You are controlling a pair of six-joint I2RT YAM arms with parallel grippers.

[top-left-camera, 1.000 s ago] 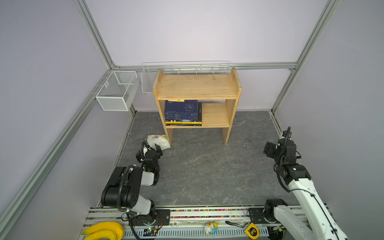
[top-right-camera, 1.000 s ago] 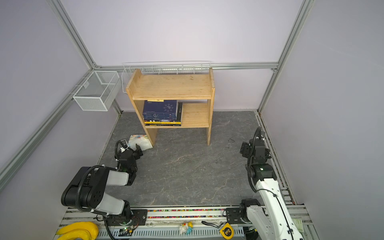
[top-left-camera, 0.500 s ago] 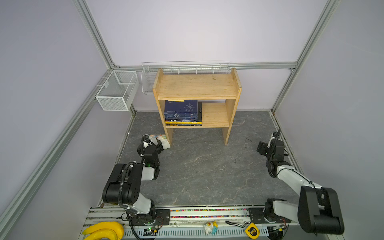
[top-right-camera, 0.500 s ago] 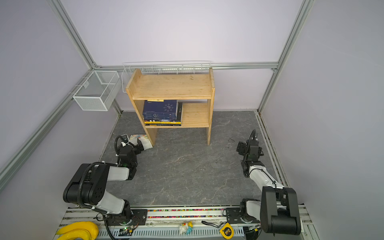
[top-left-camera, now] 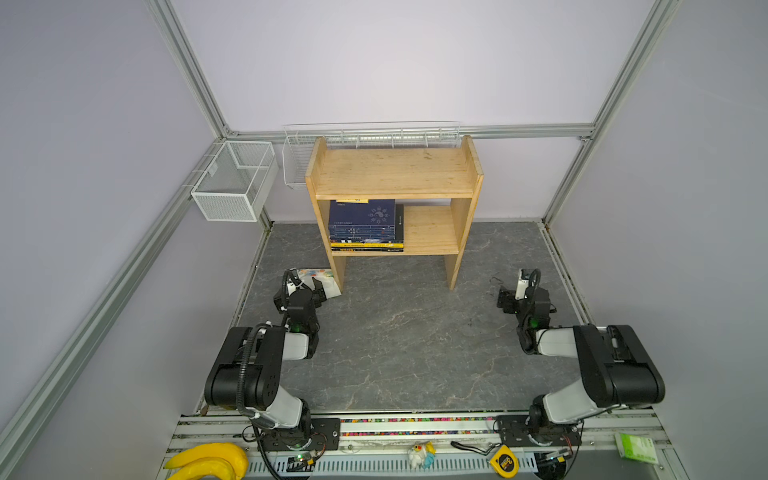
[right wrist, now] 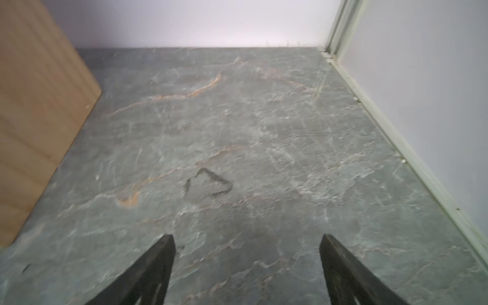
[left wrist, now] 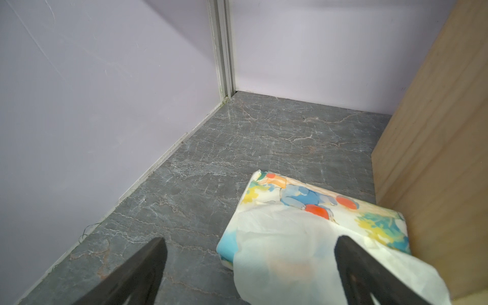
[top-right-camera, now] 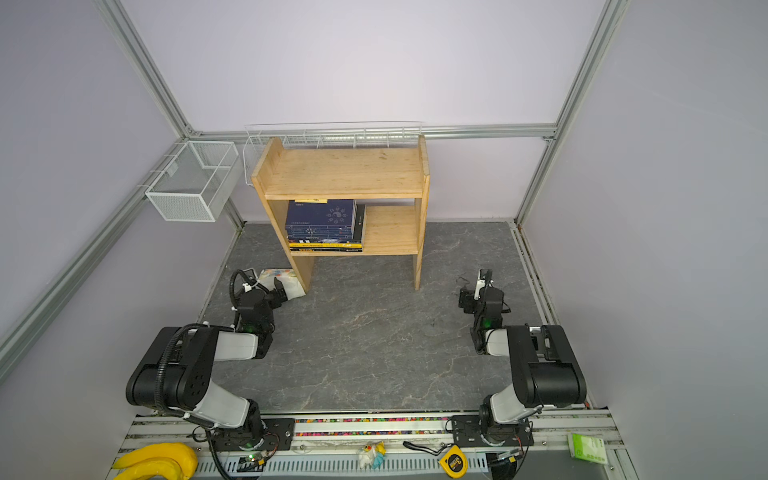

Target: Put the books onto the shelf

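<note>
Beside the shelf (top-left-camera: 395,174) lies a floral packet (left wrist: 317,211), left gripper (left wrist: 250,239) spread wide by it; right gripper (right wrist: 247,237), likewise spread, hangs off the shelf's other side.

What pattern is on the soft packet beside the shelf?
The packet is white with blue, yellow and orange-red printed shapes, clearest in the left wrist view.

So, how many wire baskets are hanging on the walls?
2. One mesh basket hangs on the left wall; one long wire basket hangs on the back wall, partly hidden behind the wooden shelf.
</note>
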